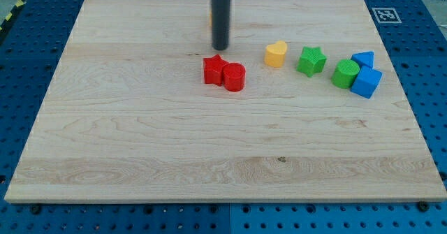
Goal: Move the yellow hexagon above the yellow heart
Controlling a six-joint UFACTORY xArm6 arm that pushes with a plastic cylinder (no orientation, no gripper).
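Note:
My tip [221,49] rests on the board in the upper middle, just above the red star [214,70]. A thin yellow-orange sliver [211,21] shows at the rod's left edge; it looks like the yellow hexagon, mostly hidden behind the rod. The yellow heart [276,54] lies to the right of my tip, about a block's width away, and stands apart from the other blocks.
A red cylinder [235,77] touches the red star's right side. A green star [311,60] lies right of the heart. Further right, a green round block [344,74], a blue triangle [363,58] and a blue cube [367,82] cluster together. The wooden board [140,136] sits on a blue pegboard.

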